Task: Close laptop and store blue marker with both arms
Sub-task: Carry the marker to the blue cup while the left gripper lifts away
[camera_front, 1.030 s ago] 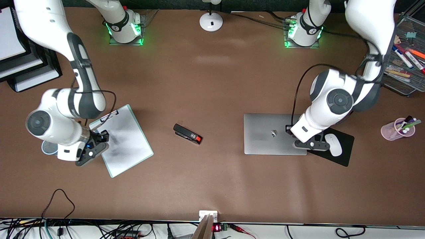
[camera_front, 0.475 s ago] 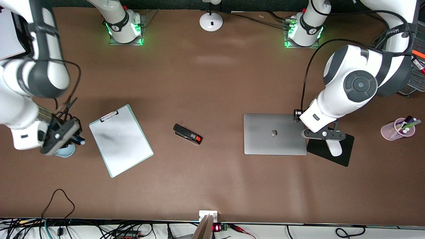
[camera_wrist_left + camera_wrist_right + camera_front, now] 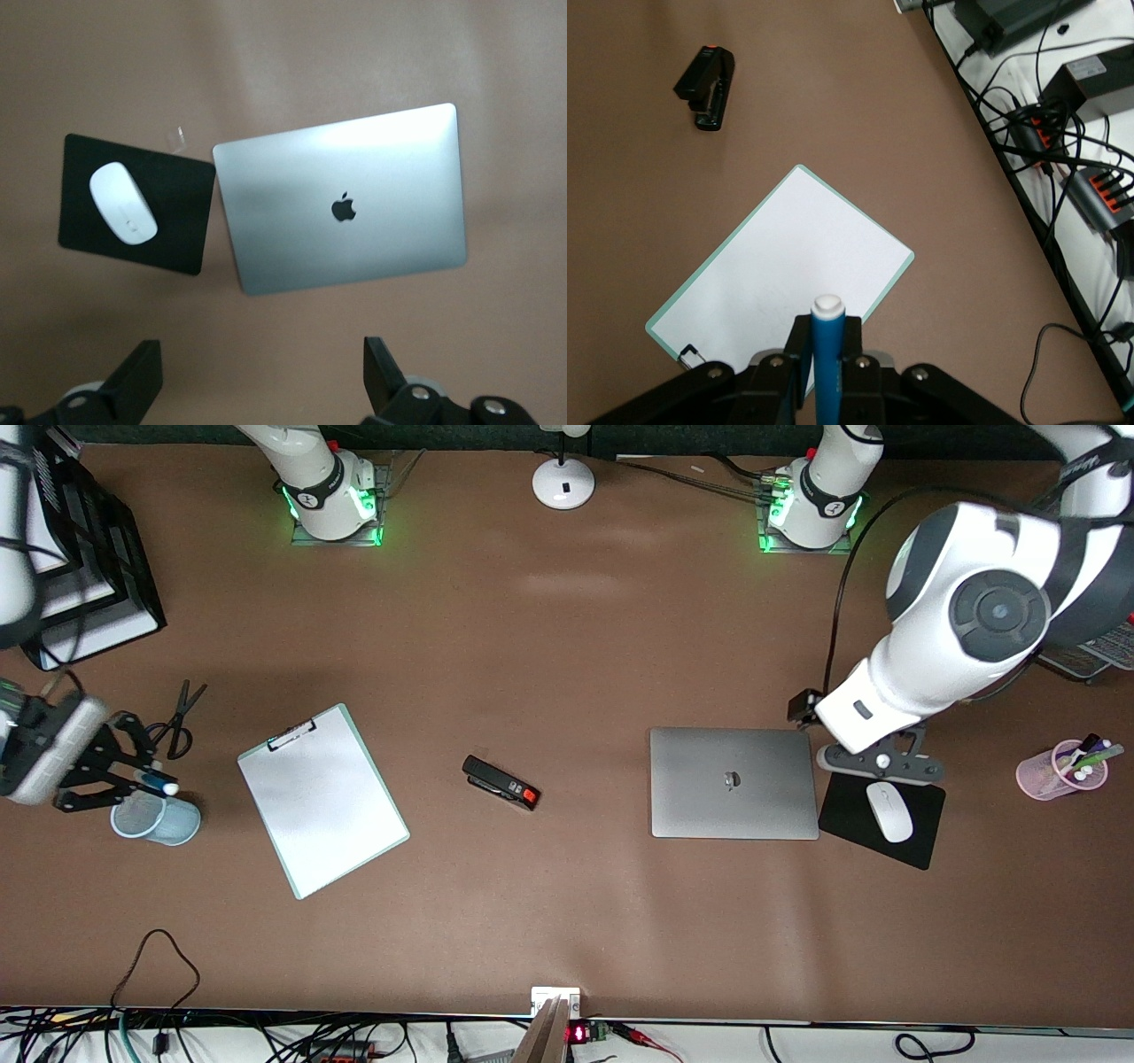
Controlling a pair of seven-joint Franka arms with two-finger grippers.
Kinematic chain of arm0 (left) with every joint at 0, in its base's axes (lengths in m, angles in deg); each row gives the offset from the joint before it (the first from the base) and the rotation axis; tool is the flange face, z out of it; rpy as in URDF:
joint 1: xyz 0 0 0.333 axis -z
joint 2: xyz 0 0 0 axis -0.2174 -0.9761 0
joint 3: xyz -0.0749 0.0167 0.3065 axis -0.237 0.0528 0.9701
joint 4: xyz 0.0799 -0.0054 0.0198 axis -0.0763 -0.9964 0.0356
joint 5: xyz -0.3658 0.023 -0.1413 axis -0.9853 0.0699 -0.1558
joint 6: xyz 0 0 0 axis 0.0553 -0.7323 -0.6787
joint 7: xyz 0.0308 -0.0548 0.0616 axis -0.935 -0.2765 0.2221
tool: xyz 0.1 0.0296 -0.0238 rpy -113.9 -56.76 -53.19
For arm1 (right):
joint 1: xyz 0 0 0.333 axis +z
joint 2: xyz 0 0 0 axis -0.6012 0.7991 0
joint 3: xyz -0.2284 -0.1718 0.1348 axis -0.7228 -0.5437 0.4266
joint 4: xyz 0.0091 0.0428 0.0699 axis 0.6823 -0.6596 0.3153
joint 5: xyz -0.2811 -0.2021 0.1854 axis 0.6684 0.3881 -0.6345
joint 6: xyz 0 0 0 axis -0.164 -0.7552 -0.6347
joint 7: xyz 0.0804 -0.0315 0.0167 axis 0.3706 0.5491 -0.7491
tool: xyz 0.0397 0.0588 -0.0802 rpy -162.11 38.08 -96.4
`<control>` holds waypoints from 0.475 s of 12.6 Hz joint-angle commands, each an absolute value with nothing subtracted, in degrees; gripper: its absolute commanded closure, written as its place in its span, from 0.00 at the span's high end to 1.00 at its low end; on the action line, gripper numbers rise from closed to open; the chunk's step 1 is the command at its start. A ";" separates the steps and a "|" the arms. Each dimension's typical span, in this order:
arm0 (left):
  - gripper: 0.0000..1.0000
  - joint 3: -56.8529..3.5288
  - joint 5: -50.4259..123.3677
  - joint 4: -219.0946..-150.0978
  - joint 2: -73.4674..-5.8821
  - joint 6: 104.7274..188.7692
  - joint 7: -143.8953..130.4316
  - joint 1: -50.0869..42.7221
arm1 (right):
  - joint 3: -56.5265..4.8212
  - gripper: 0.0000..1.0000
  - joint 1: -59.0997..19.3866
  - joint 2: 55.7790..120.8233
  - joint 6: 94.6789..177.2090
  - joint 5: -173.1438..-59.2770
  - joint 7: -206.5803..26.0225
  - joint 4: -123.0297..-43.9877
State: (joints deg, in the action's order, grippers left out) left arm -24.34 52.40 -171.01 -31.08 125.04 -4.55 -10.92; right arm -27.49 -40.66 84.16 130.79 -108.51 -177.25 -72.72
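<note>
The silver-grey laptop (image 3: 733, 782) lies closed on the table, its apple logo up; it also shows in the left wrist view (image 3: 344, 199). My left gripper (image 3: 875, 763) is open and empty in the air, over the edge of the black mouse pad (image 3: 921, 841) beside the laptop; its fingers (image 3: 142, 381) stand wide apart. My right gripper (image 3: 142, 778) is shut on the blue marker (image 3: 149, 782), white end out, high in the air near a light-blue cup (image 3: 158, 820) at the right arm's end of the table. The marker (image 3: 827, 354) stands between the jaws in the right wrist view.
A white clipboard (image 3: 321, 797) lies beside the cup, with scissors (image 3: 182, 713) farther from the camera. A black stapler (image 3: 500, 782) is mid-table. A white mouse (image 3: 889, 811) sits on the pad. A pink pen cup (image 3: 1059, 769) stands at the left arm's end. Black paper trays (image 3: 97, 602) stand at the right arm's end.
My right gripper has carried the blue marker from the clipboard's edge to high in the air near the light-blue cup. My left gripper has lifted off the closed laptop's lid and drawn back toward its base.
</note>
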 commanded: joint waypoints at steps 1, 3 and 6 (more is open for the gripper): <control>1.00 -24.25 53.20 -167.25 -29.70 118.90 -9.03 -11.76 | -26.91 0.06 -44.94 85.66 127.82 -114.77 -187.87 -71.50; 1.00 -24.42 53.11 -166.10 -29.17 116.78 -10.81 -13.17 | -26.91 0.07 -47.31 87.77 124.32 -118.98 -193.94 -69.84; 1.00 -23.81 48.83 -166.79 -27.25 116.16 -11.07 -16.23 | -26.82 0.07 -50.48 92.42 119.39 -123.74 -198.62 -63.88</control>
State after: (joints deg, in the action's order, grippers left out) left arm -24.08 51.63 -166.69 -28.95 117.31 -9.32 -14.10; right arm -27.49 -48.28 88.62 123.10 -121.00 -196.00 -69.88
